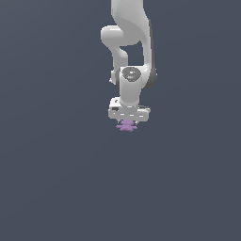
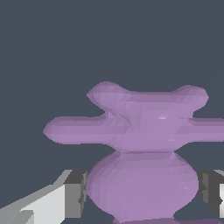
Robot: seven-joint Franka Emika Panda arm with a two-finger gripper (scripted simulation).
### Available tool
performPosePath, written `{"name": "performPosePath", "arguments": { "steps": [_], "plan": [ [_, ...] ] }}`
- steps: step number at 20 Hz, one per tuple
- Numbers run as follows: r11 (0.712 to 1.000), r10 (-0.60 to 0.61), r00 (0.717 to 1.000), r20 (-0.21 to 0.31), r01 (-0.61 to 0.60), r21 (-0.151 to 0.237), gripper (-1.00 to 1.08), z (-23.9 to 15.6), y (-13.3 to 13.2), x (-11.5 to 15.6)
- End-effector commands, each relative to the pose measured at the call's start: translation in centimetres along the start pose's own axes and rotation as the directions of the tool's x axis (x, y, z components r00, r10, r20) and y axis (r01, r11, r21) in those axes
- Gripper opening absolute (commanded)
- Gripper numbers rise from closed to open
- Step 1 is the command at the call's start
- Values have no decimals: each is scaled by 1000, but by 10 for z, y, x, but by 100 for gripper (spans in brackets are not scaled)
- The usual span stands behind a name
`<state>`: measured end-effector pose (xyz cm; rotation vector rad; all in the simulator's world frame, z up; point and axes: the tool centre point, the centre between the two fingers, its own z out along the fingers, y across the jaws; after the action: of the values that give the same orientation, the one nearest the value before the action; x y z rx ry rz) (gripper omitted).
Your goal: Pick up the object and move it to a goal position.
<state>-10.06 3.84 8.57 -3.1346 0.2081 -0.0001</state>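
Observation:
The object (image 1: 126, 126) is a small light-purple, lobed piece with stacked layers, directly under the white hand of the arm near the middle of the exterior view. My gripper (image 1: 128, 120) points straight down over it, and its fingers barely show there. In the wrist view the object (image 2: 135, 127) fills the middle and lower part of the picture. Its rounded lower bulb sits between the two dark finger pads (image 2: 75, 192), which touch it on either side. The gripper (image 2: 142, 194) is shut on that bulb. The uniform ground does not show whether the object rests on it or hangs above it.
A flat dark grey-blue ground (image 1: 52, 179) spreads in every direction around the arm. The white arm links (image 1: 129, 42) rise from the gripper to the top edge of the exterior view.

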Motion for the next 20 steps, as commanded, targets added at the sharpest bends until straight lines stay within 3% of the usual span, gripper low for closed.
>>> {"name": "performPosePath", "arguments": {
  "steps": [1,20],
  "plan": [
    [1000,0,1000,0,0,0,-100,-22,-6,4],
    [1000,0,1000,0,0,-1,-100,-204,-55,45]
  ]
}}
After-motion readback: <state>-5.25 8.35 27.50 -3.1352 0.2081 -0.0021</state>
